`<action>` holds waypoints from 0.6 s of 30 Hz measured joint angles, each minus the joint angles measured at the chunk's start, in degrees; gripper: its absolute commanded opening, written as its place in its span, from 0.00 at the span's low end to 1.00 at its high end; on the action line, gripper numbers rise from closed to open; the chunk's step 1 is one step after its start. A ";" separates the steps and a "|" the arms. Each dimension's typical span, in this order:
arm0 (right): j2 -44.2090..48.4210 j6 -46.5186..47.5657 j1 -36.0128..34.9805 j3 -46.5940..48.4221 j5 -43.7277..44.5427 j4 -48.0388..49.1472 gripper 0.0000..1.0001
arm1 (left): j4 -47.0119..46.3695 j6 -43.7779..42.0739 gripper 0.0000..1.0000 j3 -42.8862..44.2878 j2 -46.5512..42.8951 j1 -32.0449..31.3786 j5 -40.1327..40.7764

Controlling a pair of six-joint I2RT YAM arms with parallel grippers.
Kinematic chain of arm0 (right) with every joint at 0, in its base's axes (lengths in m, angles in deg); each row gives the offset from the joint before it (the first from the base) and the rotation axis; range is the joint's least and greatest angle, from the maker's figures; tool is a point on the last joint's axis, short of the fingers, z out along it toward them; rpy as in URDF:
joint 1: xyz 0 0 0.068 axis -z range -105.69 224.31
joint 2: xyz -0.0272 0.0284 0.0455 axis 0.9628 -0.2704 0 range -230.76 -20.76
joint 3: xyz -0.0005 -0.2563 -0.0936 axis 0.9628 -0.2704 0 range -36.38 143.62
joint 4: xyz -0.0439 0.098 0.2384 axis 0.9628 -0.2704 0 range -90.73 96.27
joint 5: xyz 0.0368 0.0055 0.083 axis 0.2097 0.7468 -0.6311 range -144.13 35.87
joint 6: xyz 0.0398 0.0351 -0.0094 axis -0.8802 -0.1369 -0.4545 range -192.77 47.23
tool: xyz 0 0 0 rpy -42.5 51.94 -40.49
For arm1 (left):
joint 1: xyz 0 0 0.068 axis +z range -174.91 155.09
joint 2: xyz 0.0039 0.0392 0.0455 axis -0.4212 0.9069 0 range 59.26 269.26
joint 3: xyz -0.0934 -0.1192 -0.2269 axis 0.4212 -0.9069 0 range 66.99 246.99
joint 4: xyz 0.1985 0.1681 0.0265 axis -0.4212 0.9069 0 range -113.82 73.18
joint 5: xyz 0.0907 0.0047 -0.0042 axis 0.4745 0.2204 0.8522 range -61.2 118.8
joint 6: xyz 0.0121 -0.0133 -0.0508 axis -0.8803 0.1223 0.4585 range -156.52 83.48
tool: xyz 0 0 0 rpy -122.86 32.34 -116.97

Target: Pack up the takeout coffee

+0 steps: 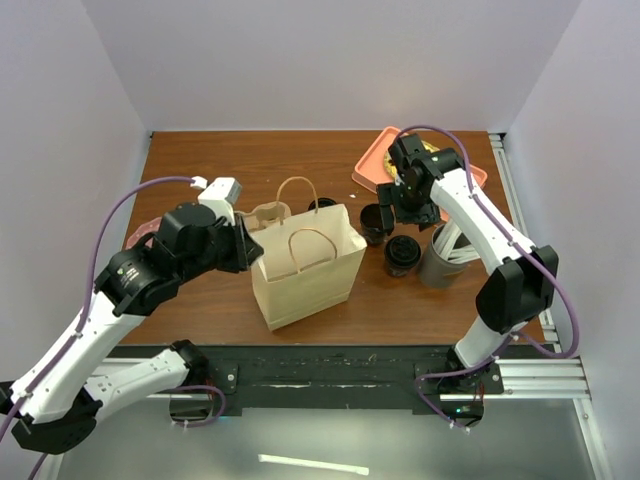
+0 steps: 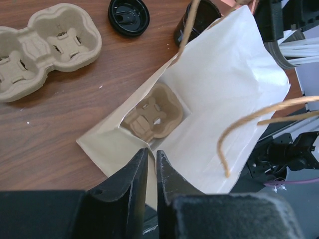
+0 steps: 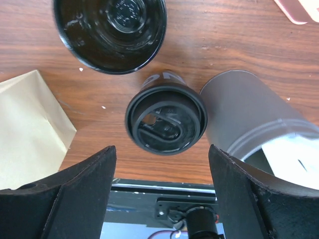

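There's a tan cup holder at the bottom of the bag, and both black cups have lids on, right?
Not both. The right wrist view shows the lidded black cup beside an open black cup. The tan cup holder does sit at the bottom of the bag.

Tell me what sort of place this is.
Probably a robotics lab cell staged as a takeout counter: blank white walls box in a wooden table, with a paper bag, a pulp cup carrier and a lidded black cup laid out.
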State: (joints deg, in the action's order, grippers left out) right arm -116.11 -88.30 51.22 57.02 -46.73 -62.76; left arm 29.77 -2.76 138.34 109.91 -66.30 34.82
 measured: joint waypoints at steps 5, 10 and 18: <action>-3.32 1.99 1.36 -0.42 -2.12 -0.31 0.78 | -0.59 0.13 0.16 0.00 1.25 0.00 -0.81; -3.69 3.26 1.97 -3.10 -4.02 -0.52 0.79 | -0.79 -0.42 0.15 0.00 3.48 0.00 -0.17; -3.69 4.85 2.08 -3.74 -5.62 -0.72 0.76 | -0.50 -3.78 0.18 1.92 8.26 0.15 4.83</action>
State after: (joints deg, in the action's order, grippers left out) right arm -119.81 -83.45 53.30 53.29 -52.35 -63.48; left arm 29.26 -6.54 140.26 118.17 -66.15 39.65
